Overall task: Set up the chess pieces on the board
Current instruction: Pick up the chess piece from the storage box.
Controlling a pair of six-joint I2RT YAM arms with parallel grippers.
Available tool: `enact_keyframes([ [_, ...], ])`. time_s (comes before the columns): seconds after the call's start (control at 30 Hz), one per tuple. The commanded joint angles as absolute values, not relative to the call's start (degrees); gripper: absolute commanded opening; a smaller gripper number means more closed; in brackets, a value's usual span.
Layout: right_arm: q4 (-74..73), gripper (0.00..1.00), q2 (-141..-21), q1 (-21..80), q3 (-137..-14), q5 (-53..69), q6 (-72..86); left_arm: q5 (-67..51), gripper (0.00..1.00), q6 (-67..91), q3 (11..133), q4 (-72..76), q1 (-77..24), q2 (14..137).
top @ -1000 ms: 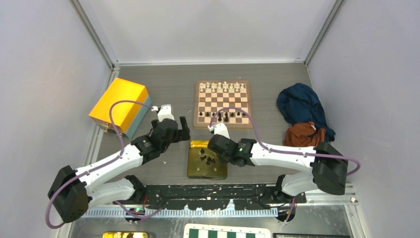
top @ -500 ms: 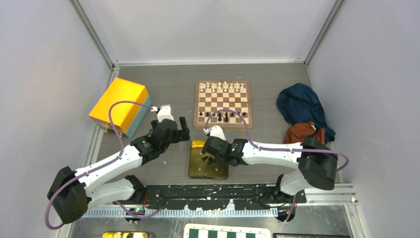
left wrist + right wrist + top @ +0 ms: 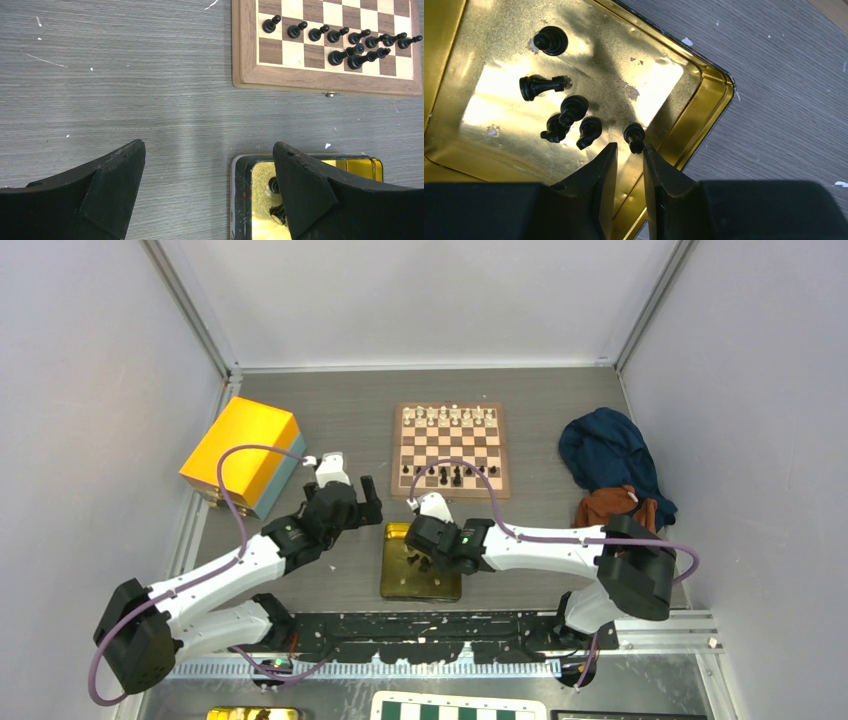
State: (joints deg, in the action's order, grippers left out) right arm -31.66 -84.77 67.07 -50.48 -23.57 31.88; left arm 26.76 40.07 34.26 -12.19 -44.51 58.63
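The board [image 3: 397, 450] lies at the table's middle back, with cream-white chess pieces [image 3: 450, 416] in its far rows and black ones [image 3: 455, 475] in its near rows. Several loose black pieces [image 3: 573, 109] lie in a gold tin [image 3: 388, 570] in front of it. My right gripper [image 3: 630, 146] hangs low inside the tin, its jaws open a narrow gap with nothing between them. One black piece [image 3: 634, 136] lies just off its right fingertip. My left gripper [image 3: 207, 145] stands wide open over bare table, left of the tin [image 3: 237, 200] and short of the board [image 3: 300, 82].
A yellow box [image 3: 240, 450] sits at the left, close behind my left arm. A blue cloth [image 3: 605, 455] and an orange cloth [image 3: 610, 510] lie to the right of the board. A green-and-white checkered board [image 3: 455, 708] lies below the arm bases.
My right gripper has moved down a little over the tin. The left arm has barely shifted.
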Motion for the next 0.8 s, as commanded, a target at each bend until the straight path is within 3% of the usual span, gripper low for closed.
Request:
enact_keyframes([
  [0.0, -33.31, 0.32, -84.52, 67.58, -53.21, -27.46, 32.90, 27.61, 1.00, 40.25, 34.22, -8.64, -44.67, 57.39],
  [0.77, -32.24, 0.32, -87.27, 67.66, -53.36, -26.72, 33.65, 27.56, 1.00, 40.08, 33.67, -8.82, -44.73, 56.28],
])
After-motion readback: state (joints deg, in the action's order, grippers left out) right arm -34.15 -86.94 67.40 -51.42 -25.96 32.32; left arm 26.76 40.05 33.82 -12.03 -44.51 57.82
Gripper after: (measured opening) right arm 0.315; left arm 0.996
